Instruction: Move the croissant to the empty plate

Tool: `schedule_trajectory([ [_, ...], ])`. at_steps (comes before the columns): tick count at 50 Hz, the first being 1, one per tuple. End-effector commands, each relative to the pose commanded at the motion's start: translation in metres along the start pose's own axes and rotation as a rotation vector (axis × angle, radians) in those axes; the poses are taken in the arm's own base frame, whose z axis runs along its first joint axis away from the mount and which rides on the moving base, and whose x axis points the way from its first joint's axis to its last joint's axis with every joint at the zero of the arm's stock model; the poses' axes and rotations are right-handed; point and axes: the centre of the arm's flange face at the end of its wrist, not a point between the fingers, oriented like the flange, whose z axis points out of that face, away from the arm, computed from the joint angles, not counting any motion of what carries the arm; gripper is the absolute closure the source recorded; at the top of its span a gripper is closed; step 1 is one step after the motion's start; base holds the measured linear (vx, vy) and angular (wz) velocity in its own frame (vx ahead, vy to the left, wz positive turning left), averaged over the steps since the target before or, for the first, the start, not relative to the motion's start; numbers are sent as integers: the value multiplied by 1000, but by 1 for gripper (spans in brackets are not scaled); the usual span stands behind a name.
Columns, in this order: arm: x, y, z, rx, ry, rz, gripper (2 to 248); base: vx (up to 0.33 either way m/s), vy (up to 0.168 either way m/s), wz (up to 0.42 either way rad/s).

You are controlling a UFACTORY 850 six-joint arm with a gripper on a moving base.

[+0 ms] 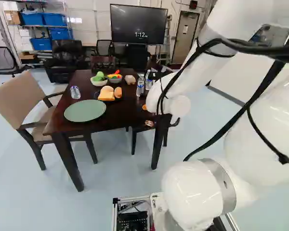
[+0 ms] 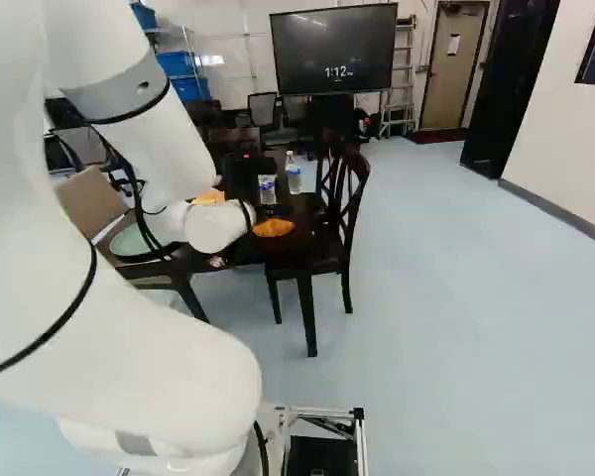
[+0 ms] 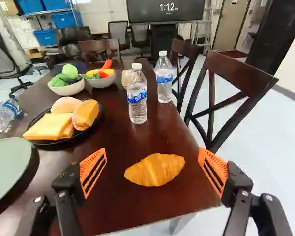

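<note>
Glossy table (image 3: 119, 140), ridged croissant (image 3: 155, 170)

The claw (image 1: 162, 123) stood with its fingers wide apart over the dark tabletop (image 3: 123, 132), and the croissant (image 3: 155, 170) lay between and ahead of the fingertips, touching neither. Left of the claw (image 3: 153, 169) sat a pale green plate (image 3: 9, 164); ahead and left, a black plate (image 3: 99, 118) held bread (image 3: 48, 127) and rolls (image 3: 85, 115). Beyond that stood two bowls (image 3: 68, 89) of colorful food, with a bottle (image 3: 4, 116) lying farther left. Straight ahead rose two upright water bottles (image 3: 137, 96), and a wooden chair (image 3: 212, 96) stood ahead and right.
</note>
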Motion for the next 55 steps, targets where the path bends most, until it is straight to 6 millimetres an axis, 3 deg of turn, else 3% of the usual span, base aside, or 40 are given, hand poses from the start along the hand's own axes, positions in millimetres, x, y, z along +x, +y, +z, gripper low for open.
schedule_trajectory([
  [55,61,-11,63,-31,-224,105,3,0,0,0],
])
